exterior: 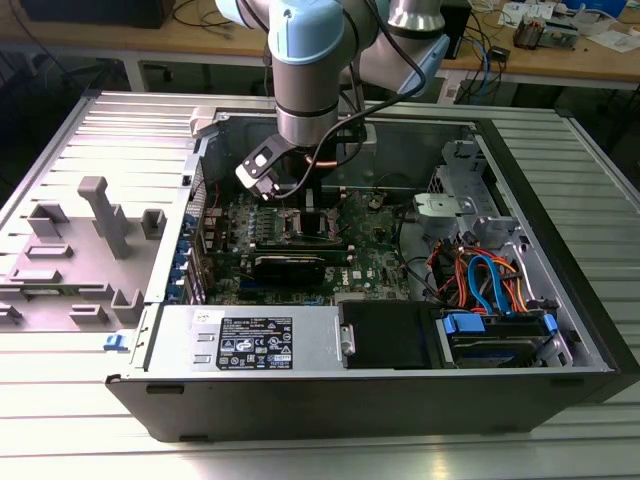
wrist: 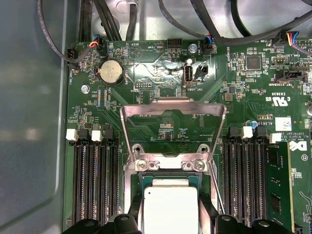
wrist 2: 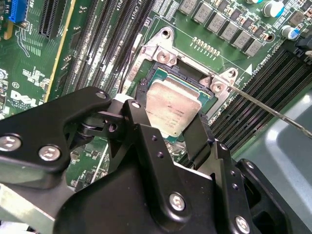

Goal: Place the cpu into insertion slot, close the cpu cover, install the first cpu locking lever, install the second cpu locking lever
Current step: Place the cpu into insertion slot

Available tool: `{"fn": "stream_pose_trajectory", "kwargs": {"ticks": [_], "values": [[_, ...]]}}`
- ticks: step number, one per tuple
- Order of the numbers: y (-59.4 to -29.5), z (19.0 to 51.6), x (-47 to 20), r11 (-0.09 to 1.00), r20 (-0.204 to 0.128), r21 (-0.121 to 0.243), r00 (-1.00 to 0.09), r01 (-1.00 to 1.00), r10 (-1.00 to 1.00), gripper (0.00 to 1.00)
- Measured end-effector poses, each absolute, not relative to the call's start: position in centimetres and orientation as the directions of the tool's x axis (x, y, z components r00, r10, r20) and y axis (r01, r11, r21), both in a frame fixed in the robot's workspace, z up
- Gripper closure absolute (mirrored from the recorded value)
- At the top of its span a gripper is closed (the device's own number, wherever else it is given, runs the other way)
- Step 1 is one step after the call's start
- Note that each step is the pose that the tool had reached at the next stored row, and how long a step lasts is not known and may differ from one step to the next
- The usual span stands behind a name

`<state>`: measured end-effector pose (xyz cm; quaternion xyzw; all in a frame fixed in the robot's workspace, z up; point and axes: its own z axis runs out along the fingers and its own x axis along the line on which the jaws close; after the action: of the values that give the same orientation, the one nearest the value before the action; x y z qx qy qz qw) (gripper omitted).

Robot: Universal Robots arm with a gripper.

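The black two-fingered gripper [wrist 2: 167,116] is clenched on the small square cpu [wrist 2: 171,100] with the silvery-tan metal top, one finger pressed against each opposite edge. The cpu lies flat in the insertion slot [wrist 2: 146,87] on the green motherboard [wrist: 87,114]. Just beyond, the thin silvery cpu cover [wrist: 173,106] stands swung open. In the exterior view, the pale blue-and-grey arm [exterior: 305,70] reaches down into the open dark computer case [exterior: 400,400].

place: robotics lab or electronics workshop | evidence: robot arm [exterior: 310,60] over an opened PC case [exterior: 350,400] on a ribbed metal bench [exterior: 60,430] | grey fixtures [exterior: 105,215] beside it | rear wooden bench [exterior: 590,62] strewn with cables [exterior: 480,50] and small parts
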<state>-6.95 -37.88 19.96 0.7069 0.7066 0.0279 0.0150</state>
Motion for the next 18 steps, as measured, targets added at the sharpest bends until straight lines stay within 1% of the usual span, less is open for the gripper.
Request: {"fn": "stream_pose_trajectory", "kwargs": {"ticks": [18], "values": [[-37.89,19.55,-6.95,-0.001,0.018,0.061,0.0,0.998,1.0,0.46]]}}
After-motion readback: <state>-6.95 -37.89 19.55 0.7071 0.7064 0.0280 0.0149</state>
